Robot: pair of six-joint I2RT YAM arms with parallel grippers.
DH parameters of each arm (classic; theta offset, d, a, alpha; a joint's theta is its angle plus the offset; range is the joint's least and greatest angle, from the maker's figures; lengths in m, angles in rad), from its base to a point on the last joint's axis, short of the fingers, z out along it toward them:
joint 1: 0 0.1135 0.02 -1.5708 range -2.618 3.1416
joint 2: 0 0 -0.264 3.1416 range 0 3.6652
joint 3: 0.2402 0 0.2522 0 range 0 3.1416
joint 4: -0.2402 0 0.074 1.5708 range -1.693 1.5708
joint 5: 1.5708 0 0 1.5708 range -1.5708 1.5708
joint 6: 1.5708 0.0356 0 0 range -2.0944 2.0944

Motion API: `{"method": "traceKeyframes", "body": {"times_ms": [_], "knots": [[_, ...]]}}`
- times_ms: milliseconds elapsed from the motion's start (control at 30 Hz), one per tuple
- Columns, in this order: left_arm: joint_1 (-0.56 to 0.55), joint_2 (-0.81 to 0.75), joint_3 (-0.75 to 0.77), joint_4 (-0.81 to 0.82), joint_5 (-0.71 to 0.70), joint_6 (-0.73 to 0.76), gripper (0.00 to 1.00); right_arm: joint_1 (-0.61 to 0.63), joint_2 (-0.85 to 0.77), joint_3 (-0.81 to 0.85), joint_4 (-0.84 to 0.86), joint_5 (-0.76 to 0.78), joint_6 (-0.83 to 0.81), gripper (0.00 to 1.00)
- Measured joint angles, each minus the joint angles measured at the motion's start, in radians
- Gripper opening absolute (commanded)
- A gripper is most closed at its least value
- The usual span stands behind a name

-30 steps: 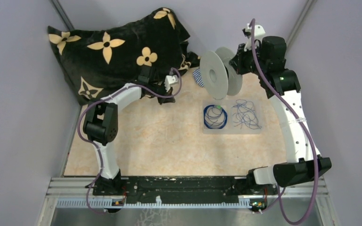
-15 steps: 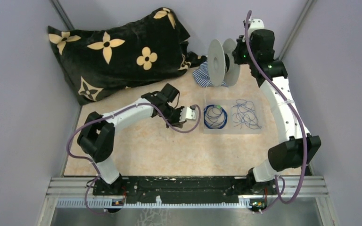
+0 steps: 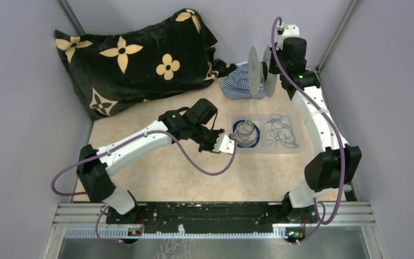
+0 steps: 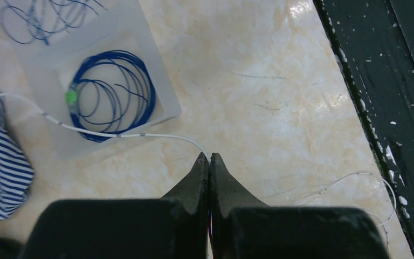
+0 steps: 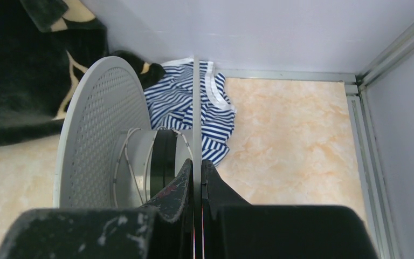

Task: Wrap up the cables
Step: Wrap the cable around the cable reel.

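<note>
Left jaws: pressing fully shut over the middle of the desk (image 3: 183,172), their tips pinching a thin whitish cable (image 4: 102,132) partway along.
Right jaws: clamping tight on the thin edge of one flange of a pale perforated spool (image 5: 99,129), holding it upright in the far right corner.
Whitish cable: stretching from the left jaws across the near corner of a translucent tray (image 4: 156,116) and over the rim of the blue coil (image 4: 150,86), heading toward a striped cloth (image 5: 178,108).
Spool hub: carrying a few whitish turns (image 5: 132,156).
Blue coil: lying flat in the tray's left half, a green bit (image 4: 71,97) sitting on its ring, just beside the left jaws.
Loose tangle (image 3: 281,131): sprawling in the tray's right half, apart from the coil.
Striped cloth: lying bunched on the desk at the far side, beside the spool.
Backdrop: a black blanket with cream flowers (image 3: 135,54) is slumping in the far left corner.
</note>
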Motion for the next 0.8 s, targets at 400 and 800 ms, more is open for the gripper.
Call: {"method": "traceKeyframes", "body": {"times_ms": [400, 800], "knots": [[0.006, -0.043, 0.251, 0.018, -0.021, -0.092, 0.0, 0.016, -0.012, -0.155, 0.059, 0.034, -0.048, 0.0], [0.092, 0.011, 0.42, 0.15, -0.011, -0.297, 0.01, 0.089, -0.102, -0.265, 0.102, 0.06, -0.095, 0.0]]}}
